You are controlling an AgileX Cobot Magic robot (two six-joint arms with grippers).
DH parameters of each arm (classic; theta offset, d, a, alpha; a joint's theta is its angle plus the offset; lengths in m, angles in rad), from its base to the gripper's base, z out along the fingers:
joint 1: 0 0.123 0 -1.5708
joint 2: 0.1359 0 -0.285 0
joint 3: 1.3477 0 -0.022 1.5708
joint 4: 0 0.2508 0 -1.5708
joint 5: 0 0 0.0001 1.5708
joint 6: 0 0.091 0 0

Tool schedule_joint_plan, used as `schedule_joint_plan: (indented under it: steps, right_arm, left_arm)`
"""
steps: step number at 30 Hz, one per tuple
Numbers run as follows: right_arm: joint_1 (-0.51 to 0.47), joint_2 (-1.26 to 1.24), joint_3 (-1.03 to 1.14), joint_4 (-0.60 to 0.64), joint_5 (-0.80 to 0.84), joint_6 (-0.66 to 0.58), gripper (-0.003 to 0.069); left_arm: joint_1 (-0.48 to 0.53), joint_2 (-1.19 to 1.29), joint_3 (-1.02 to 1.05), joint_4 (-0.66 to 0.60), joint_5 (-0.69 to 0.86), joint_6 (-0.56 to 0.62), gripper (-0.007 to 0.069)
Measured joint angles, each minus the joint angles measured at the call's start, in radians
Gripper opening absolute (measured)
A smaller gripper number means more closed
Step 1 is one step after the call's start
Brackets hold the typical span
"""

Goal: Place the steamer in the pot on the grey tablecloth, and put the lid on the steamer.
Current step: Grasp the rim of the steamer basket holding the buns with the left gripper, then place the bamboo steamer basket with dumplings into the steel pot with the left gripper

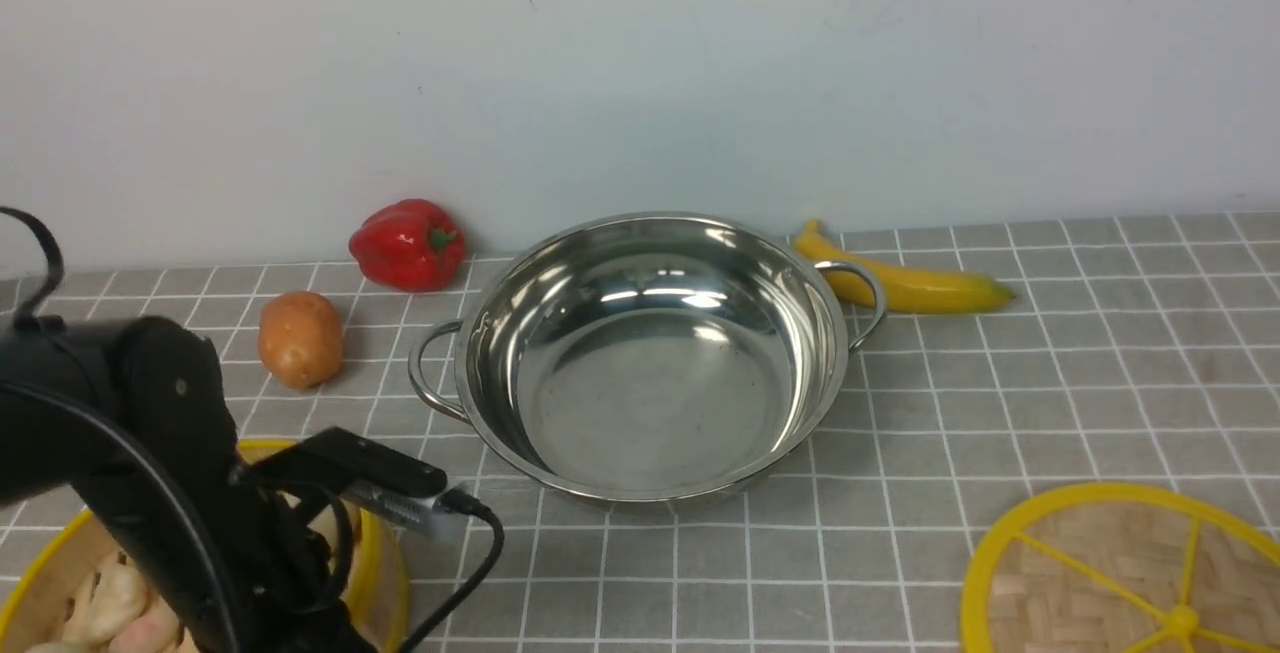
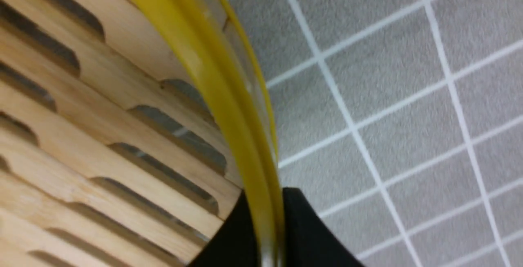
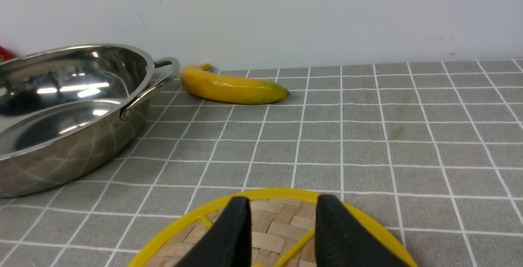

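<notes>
step: gripping steamer | left hand pinched on its rim, near-left corner of surface | pot empty, mid-surface | right hand parted above lid, near-right corner | next, likely: lift level, clear pot rim, lower centred

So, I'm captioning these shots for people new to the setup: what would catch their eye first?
The big shiny pot sits empty in the middle of the grey tablecloth, with a red pepper and a potato to its left and a banana behind its right handle. At the near left, the left gripper is shut on the yellow rim of the steamer; the lid lies flat at the near right.
</notes>
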Motion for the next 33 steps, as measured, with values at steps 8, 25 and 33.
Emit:
schedule_joint_plan:
  steps: [8,25,33]
  right_arm:
    - [0.0,0.0,0.0,0.0,0.0,0.0,0.0242]
    - [0.0,0.0,0.0,0.0,0.0,0.0,0.0242]
    - [0.0,0.0,0.0,0.0,0.0,0.0,0.0242]
  left_arm:
    - [-0.041,-0.11,-0.234,0.099,0.186,0.017,0.0043]
    - [-0.305,0.149,-0.751,0.068,0.205,0.205,0.0043]
    - [-0.36,0.329,-0.854,0.043,0.206,0.397,0.0043]
